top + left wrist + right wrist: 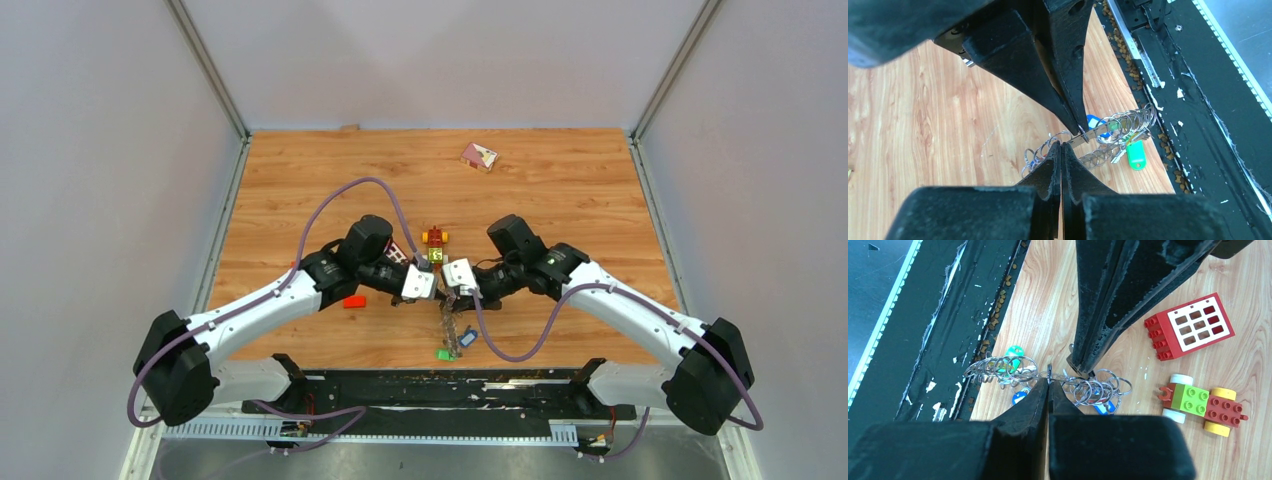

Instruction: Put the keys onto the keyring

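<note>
The keyring [450,322] is a long metal strip strung with many small silver rings [1128,120]; it hangs from where both grippers meet down to the wood. Keys with a green head [1135,154] and a blue head [1093,121] lie at its lower end. My left gripper [1062,145] is shut, its tips pinching the strip's upper end among the rings [1098,387]. My right gripper [1049,381] is shut on one small ring seen edge-on, a finger-width from the left gripper's tips. From above, the left gripper [437,292] and right gripper [452,293] nearly touch.
A red-and-yellow toy car [1203,405] and a red window brick [1188,325] lie just beyond the grippers. A small red brick [353,301] sits beside the left arm. A pink box [479,156] rests at the back. The black rail [430,385] with brown crumbs edges the table.
</note>
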{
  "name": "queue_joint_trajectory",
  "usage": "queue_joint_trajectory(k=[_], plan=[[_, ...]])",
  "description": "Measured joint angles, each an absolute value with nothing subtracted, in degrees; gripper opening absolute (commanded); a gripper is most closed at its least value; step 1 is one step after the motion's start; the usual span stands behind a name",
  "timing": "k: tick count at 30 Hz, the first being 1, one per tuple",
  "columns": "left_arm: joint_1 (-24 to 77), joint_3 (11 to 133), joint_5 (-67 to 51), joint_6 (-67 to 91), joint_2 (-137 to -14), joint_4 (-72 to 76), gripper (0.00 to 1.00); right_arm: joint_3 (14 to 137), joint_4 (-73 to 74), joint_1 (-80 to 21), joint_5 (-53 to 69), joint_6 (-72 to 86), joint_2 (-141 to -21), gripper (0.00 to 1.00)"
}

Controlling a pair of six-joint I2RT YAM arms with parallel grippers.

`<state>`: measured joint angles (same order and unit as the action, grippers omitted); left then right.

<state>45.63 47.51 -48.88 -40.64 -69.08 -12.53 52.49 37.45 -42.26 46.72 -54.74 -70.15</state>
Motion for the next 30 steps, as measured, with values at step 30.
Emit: queue_joint_trajectory(k=[30], plan=[[45.7, 45.3, -53.5, -43.5, -69.1, -10.5, 0.0, 53.5, 37.4, -42.3, 49.6, -52.1, -72.8, 0.0]])
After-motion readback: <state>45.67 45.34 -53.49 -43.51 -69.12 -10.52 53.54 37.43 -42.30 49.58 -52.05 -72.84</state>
